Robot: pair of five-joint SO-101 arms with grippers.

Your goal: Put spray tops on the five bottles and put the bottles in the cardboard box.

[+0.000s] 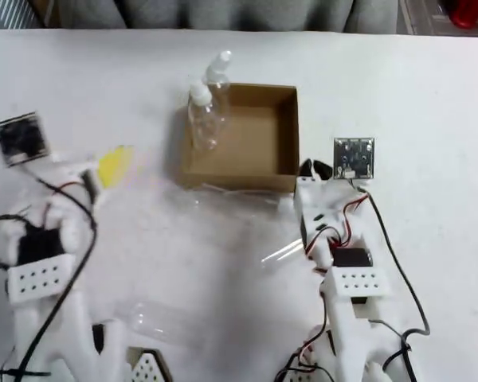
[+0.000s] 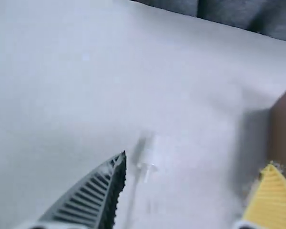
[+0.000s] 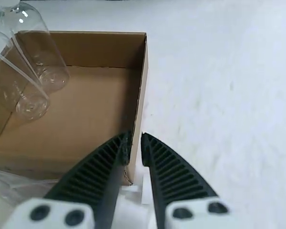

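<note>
The cardboard box (image 1: 259,163) stands open at mid-table. Two clear bottles with white spray tops (image 1: 202,118) (image 1: 217,78) stand against its left wall, seen again in the right wrist view (image 3: 23,88) (image 3: 40,52). My left gripper (image 2: 195,162) (image 1: 103,171) is open, and a loose white spray top (image 2: 147,152) lies on the table between its grey and yellow fingers. My right gripper (image 3: 135,142) (image 1: 309,169) is slightly open, over the box's front right corner (image 3: 133,138). A white piece shows under its fingers; I cannot tell what it is.
A clear bottle (image 1: 227,196) lies along the box's front wall, another (image 1: 163,318) near the table's front between the arms. A thin clear tube (image 1: 277,254) lies left of the right arm. The box's edge (image 2: 282,126) is close to the left gripper.
</note>
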